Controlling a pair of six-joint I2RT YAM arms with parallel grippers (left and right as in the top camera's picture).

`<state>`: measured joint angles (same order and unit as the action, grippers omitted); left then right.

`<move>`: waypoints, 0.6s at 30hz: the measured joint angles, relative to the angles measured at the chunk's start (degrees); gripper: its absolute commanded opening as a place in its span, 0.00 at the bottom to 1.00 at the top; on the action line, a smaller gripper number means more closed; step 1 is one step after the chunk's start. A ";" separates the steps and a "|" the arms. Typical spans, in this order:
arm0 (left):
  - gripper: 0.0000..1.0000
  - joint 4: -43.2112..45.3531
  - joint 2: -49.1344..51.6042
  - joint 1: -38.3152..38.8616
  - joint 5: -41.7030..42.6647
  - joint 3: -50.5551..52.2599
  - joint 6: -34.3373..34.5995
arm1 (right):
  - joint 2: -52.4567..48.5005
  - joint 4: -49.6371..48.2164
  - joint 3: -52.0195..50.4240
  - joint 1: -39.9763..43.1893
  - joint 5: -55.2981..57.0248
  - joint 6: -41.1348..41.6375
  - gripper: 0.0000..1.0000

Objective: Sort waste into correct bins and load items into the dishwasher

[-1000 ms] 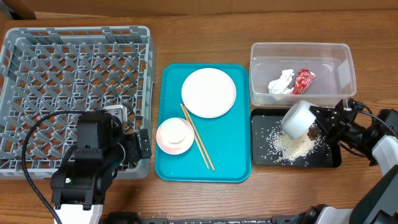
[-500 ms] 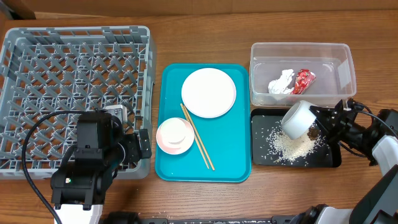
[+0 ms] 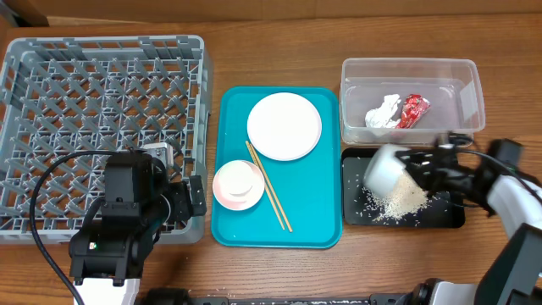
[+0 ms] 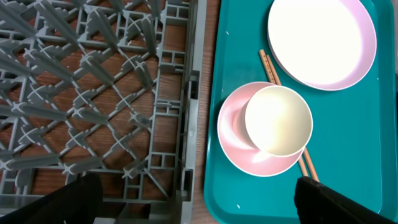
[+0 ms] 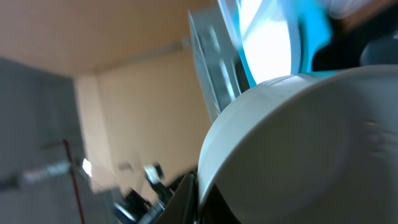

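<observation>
My right gripper is shut on the rim of the grey bowl and holds it tipped over the black tray, where loose rice lies. The bowl fills the lower right of the right wrist view. The clear tub holds the white tissue and the red wrapper. The white plate, the pink bowl with the white cup in it, and the chopsticks lie on the teal tray. My left gripper is open over the grey rack's near right corner. The brown scrap is hidden.
The teal tray lies between the rack and the two bins. In the left wrist view, the pink bowl, cup and plate sit just right of the rack's edge. Bare wooden table lies along the front.
My right gripper has moved left over the black tray with the grey bowl, which is blurred. The left arm has not moved.
</observation>
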<state>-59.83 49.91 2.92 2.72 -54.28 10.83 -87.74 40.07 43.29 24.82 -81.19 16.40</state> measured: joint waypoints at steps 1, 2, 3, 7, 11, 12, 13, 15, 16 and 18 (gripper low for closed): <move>1.00 0.00 0.00 0.00 0.00 0.00 0.00 | 0.02 2.54 0.90 -4.24 0.79 -2.89 0.04; 1.00 0.00 0.00 0.00 0.00 0.00 0.00 | 0.09 3.85 2.08 -6.47 1.95 -3.89 0.04; 1.00 0.02 0.00 0.00 0.00 0.00 0.00 | 0.28 5.20 4.83 -9.62 4.26 -5.31 0.04; 1.00 0.02 0.00 0.00 0.00 0.00 0.00 | 1.55 12.83 15.65 -17.84 18.29 -7.48 0.04; 1.00 0.00 0.00 0.00 0.00 0.00 0.00 | 2.78 16.33 24.74 -25.92 32.92 -8.17 0.04; 1.00 0.00 0.00 0.00 0.00 0.00 0.00 | 2.97 16.46 26.16 -27.80 36.11 -8.28 0.04; 1.00 0.00 0.00 0.00 0.00 0.00 0.00 | 3.13 16.06 27.61 -30.10 40.13 -8.46 0.04; 1.00 0.00 0.00 0.00 0.00 0.00 0.00 | 3.19 14.29 28.72 -33.88 45.81 -8.61 0.04; 1.00 0.00 0.00 0.00 0.00 0.00 0.00 | 3.19 13.44 28.81 -35.15 47.63 -8.66 0.04; 1.00 0.00 0.00 0.00 0.00 0.00 0.00 | 3.17 11.19 28.79 -39.58 53.79 -8.98 0.04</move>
<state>-59.83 49.91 2.92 2.72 -54.28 10.83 -84.58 51.27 72.07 -14.76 -27.40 7.42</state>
